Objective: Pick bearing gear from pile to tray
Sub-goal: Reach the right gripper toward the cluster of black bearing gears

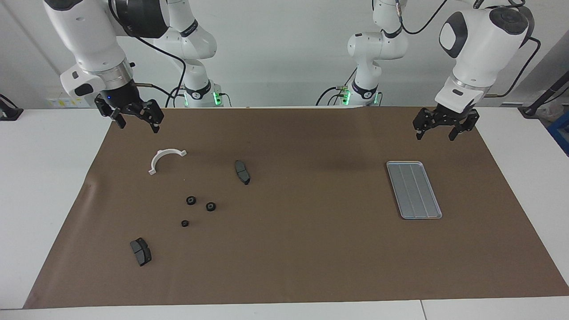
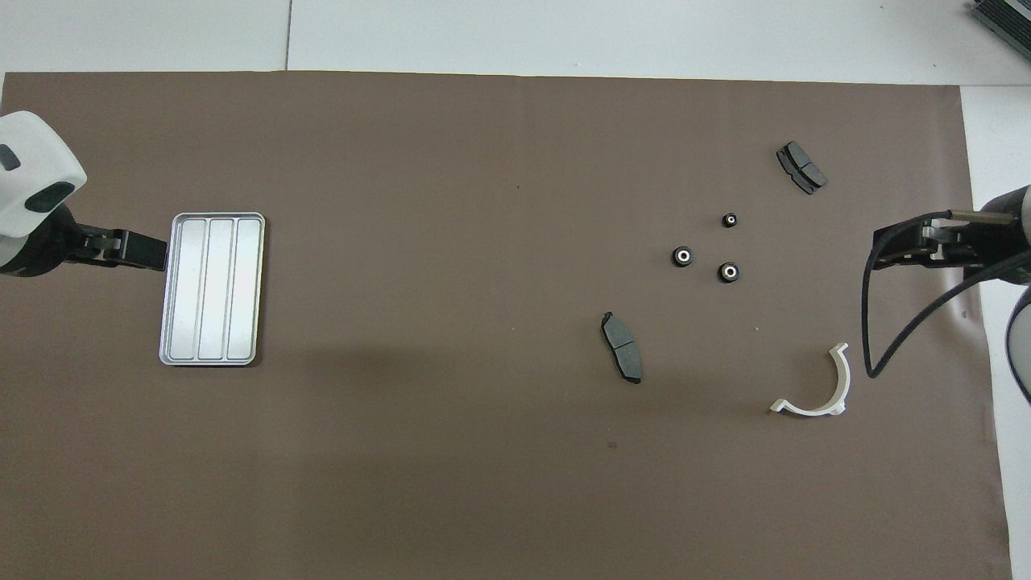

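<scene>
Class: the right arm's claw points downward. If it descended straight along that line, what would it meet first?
Most likely bare brown mat. The right claw, jaws open, hangs well inside the mat's edge, farther from the robots' bases than the white half-ring bracket. Depth is uncertain, but nothing appears directly under it.

Tray (image 1: pixel 414 190) at left arm's end of mat (image 1: pixel 311 249), just beside left gripper (image 1: pixel 440 129). Pile at right arm's end: bracket (image 1: pixel 165 159) near right gripper (image 1: pixel 135 118); three gears (image 1: pixel 191 201) farther out; two pads (image 1: pixel 242 171) flanking.
</scene>
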You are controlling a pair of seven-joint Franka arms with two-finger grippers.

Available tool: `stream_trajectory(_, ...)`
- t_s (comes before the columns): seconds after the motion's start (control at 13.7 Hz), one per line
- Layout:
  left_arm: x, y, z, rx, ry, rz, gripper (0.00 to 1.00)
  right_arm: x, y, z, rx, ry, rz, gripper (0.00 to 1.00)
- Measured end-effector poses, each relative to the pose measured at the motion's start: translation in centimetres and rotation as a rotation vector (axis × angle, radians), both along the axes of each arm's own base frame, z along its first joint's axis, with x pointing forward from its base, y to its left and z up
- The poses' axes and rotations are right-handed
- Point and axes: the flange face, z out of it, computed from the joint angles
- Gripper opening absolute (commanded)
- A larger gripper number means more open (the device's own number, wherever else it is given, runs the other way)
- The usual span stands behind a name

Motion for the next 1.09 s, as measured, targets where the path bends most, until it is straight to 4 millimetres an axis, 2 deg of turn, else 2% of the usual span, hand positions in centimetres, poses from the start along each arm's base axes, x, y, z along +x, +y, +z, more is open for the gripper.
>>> stream_trajectory(0.8,0.0,0.0,0.0,0.0,0.0,0.0,1.0,0.4,-0.5,-0.4,0.007,-0.02,0.011,1.0)
stream_trajectory(0.95,0.0,0.0,0.0,0.0,0.0,0.0,1.0,1.1,-0.5,-1.9,0.008,-0.04,0.036,1.0)
stream_trajectory(1.09,0.0,0.0,0.0,0.0,0.0,0.0,1.0,2.2,-0.2,-4.4,0.01,-0.052,0.046,1.0)
